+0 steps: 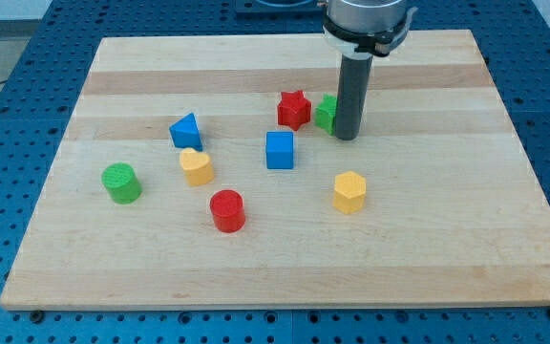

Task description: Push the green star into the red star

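Looking at the bench (pixel 256 268), you can see the job is close to finished but not visibly closed out. The green star (pixel 326 114) sits just to the view's right of the red star (pixel 293 109), toward the view's top of the board, and your tool, my tip (pixel 347 137), stands hard against the green star's right side, hiding part of it. This tool is a plain rod, so it has no jaws to open or shut; it grips nothing and only leans on the block.

Between the two stars you may make out a thin sliver, or they may already be touching; at this size you cannot tell which. Judge it as the last stretch: a short push toward the view's left should seat green against red, if it has not done so already.

Watch the line of the push. The tip appears to sit slightly toward the view's bottom of the green star's middle, so the block could turn or slip upward instead of going straight.

Nothing else crowds the path. The blue cube (pixel 280 150) lies near, below the stars, and the yellow hexagon (pixel 349 191), red cylinder (pixel 227 210), yellow heart (pixel 196 166), blue triangle (pixel 185 131) and green cylinder (pixel 120 182) are well apart.
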`<state>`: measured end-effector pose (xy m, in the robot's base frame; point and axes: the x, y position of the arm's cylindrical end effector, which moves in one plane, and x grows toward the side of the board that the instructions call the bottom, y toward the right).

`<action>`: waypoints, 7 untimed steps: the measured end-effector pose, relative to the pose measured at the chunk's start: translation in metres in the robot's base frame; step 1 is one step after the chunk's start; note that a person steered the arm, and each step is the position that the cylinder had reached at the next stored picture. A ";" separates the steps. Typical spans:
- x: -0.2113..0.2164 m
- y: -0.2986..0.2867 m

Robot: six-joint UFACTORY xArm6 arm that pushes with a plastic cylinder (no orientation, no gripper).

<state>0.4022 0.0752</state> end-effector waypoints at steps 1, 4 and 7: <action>-0.002 0.006; -0.011 0.045; -0.023 0.018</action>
<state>0.3791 0.0933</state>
